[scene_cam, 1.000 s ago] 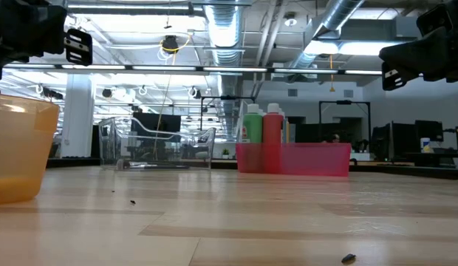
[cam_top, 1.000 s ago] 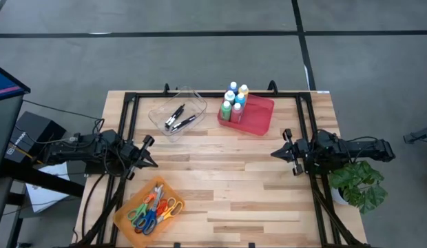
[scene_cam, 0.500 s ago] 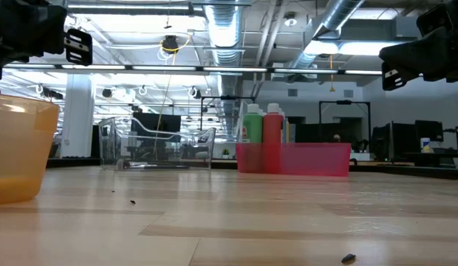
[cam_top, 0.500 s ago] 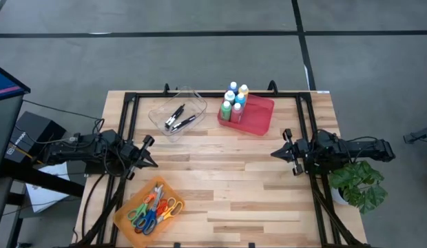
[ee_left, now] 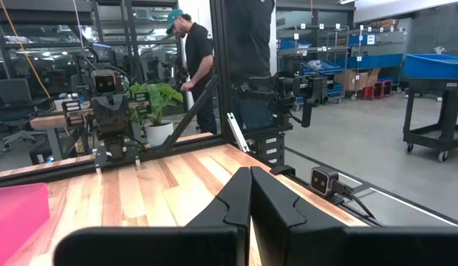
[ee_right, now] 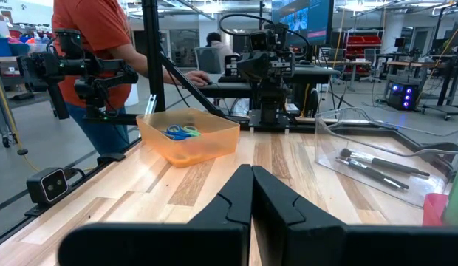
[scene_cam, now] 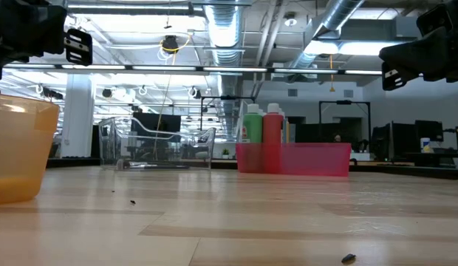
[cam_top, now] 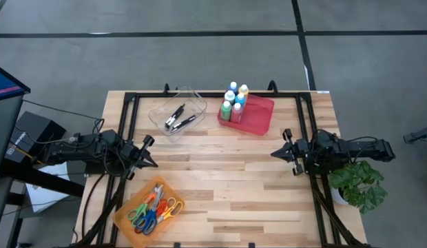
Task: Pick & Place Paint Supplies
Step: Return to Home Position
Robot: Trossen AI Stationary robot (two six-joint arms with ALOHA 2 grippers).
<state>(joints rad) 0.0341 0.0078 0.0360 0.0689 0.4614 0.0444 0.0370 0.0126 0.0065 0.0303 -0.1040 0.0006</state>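
Homing step. The left gripper [cam_top: 149, 160] hangs at the left edge of the table [cam_top: 220, 182] and the right gripper [cam_top: 275, 153] at the right edge, each pointing inward, well apart from every container. In both wrist views the fingers are pressed together with nothing between them. Judgement: both arms look at or near their rest pose. To finish cleanly, keep the fingers together, move slowly and stay above the rim of the orange bin [cam_top: 122, 212] holding the scissors [cam_top: 153, 207], which is the container nearest the left arm. The paint bottles [cam_top: 234, 101] stand clustered at the far end of the red bin [cam_top: 259, 114], beside the clear bin [cam_top: 193, 103] of pens [cam_top: 178, 117]. All are upright, long axis vertical, caps up. In the low view two tops rise above the bin wall.
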